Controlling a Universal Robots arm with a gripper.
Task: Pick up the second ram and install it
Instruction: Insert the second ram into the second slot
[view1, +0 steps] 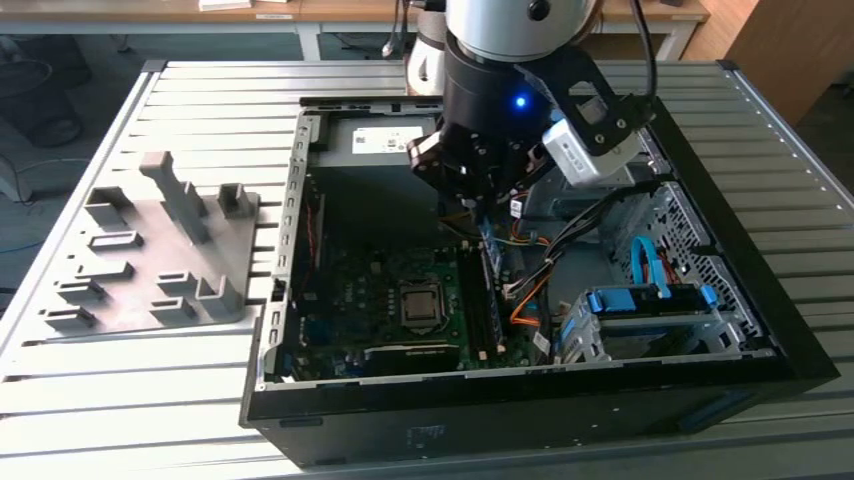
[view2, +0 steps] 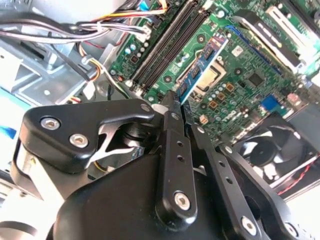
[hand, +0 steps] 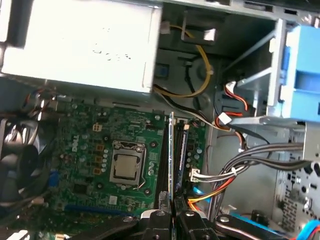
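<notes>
Clamping the second ram (view2: 204, 67) tight between its tips, the hand (view2: 176, 107) hangs inside the open computer case (view1: 534, 415). The blue stick juts straight out past the hand, edge toward the motherboard (hand: 90, 145). In the first wrist view it runs lengthwise along the black memory slots (hand: 162, 155) directly beneath the hand. Whether it touches a slot I cannot tell. The processor socket (hand: 125, 167) lies just beside those slots. Well apart from the hand, outside the case, a grey holder block (view1: 160, 250) sits on the counter (view1: 120, 400).
</notes>
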